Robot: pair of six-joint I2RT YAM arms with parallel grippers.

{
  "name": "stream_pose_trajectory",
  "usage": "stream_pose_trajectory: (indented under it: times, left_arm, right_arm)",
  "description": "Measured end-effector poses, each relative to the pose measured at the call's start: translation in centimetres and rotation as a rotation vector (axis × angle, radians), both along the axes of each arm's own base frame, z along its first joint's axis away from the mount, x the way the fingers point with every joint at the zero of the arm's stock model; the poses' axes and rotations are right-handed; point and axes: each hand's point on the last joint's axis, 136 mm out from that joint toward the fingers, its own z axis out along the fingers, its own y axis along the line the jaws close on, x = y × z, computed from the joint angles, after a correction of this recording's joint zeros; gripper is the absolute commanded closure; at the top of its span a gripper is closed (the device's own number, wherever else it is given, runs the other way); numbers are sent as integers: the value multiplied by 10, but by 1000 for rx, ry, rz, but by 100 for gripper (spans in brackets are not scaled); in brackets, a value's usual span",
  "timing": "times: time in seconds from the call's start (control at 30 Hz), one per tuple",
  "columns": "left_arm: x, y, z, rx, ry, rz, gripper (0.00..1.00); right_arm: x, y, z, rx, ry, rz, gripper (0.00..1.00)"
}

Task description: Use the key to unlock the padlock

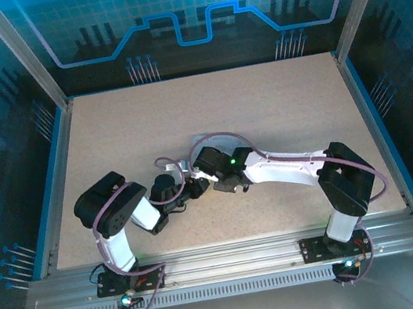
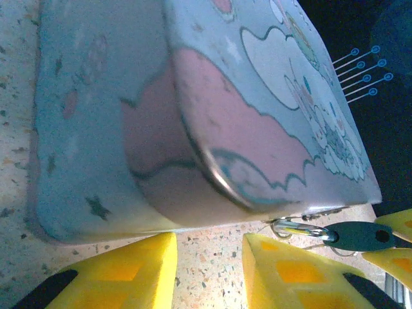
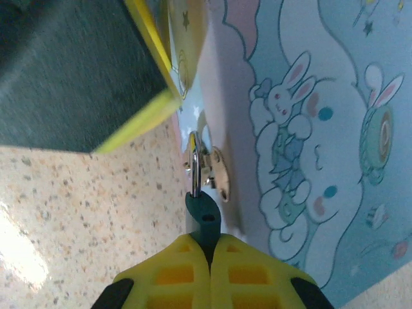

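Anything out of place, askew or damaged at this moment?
Nothing looks spilled or damaged. One thing stands out: the padlock does not hang loose from the hasp of the tin. The right gripper is shut on its dark body, holding it straight out from the tin.

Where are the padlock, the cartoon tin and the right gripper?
padlock (image 3: 201,206), right wrist view, on its dark body.
cartoon tin (image 2: 257,141), left wrist view, on its pink print.
right gripper (image 3: 210,248), right wrist view, midway between its shut fingertips.

tin (image 2: 225,116) on table (image 1: 277,103) | padlock (image 3: 205,215) on hasp (image 3: 217,172) at tin's side | padlock in right hand (image 3: 210,248)
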Motion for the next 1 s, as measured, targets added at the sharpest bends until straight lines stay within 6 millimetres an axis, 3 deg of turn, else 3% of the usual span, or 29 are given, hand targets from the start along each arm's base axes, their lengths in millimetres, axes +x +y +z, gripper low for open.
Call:
stream_pose_trajectory:
  times: [0.27, 0.5, 0.7, 1.0]
  left_arm:
    - [2, 3, 6, 5, -13, 5, 67]
    - [6, 10, 21, 20, -48, 15, 66]
    - [13, 30, 34, 56, -63, 57, 65]
    - [35, 55, 37, 132, -27, 114, 64]
  right_arm:
    - [10, 16, 4, 67, -28, 41, 100]
    - [25, 18, 5, 111, -46, 37, 100]
    - [29, 17, -5, 125, -61, 36, 100]
    - [31, 19, -19, 161, -108, 54, 100]
